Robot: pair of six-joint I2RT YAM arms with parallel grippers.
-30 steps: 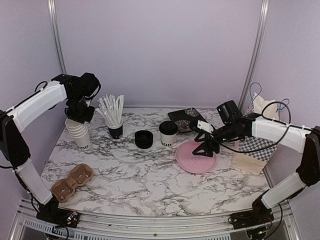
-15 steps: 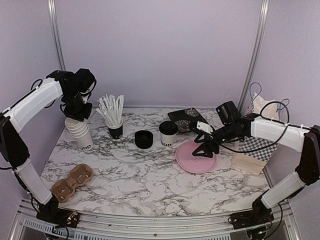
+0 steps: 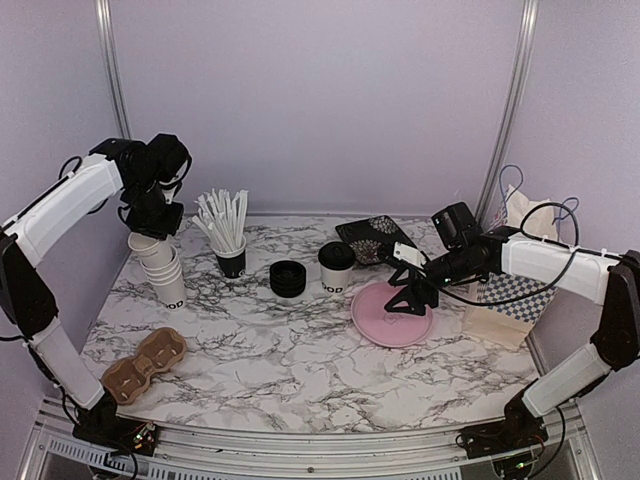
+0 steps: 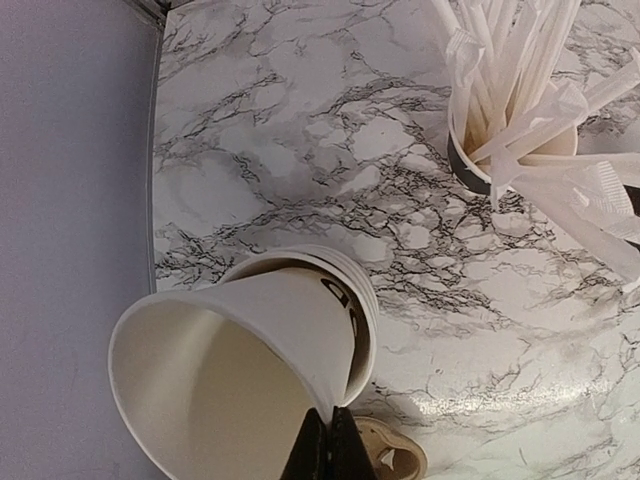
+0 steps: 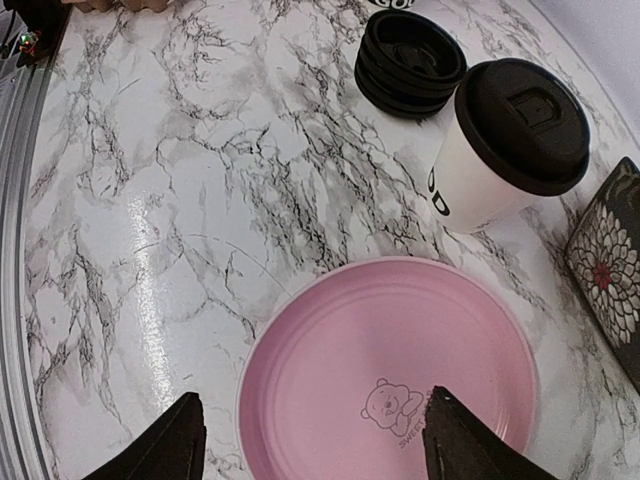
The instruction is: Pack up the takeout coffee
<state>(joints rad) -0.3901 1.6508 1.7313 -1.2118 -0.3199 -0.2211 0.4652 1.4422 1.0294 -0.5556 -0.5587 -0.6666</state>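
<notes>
Cup carrier: you'll find the brown cup carrier (image 3: 145, 365) lying flat near the front-left corner of the counter (image 3: 300, 380), well apart from everything else.

Left gripper: your left gripper (image 4: 328, 447) sits over the back-left corner with its jaws pinched together on the wall of one white paper cup (image 4: 230, 385).

Held cup: it is tilted with the open mouth leaning toward the left edge. Its base is at the mouth of the cup stack (image 3: 167, 280). You cannot tell whether it is free of the stack.

Straws: a black cup of wrapped straws (image 3: 226, 228) stands just right of the stack, near the back edge.

Lids: a short stack of black lids (image 5: 410, 60) lies mid-counter toward the back.

Coffee: the takeout coffee (image 5: 510, 150), white with a black lid on, stands upright just right of the lids and just beside the plate's back-left rim.

Tray: a dark flowered tray (image 3: 368, 236) lies behind the coffee at the back edge.

Plate: the pink plate (image 5: 390, 330) lies right of centre.

Right gripper: your right gripper (image 5: 312, 400) hangs low over the plate, jaws spread wide and holding nothing.

Bag: a paper bag (image 3: 512, 302) with a checked front stands at the right edge.
</notes>
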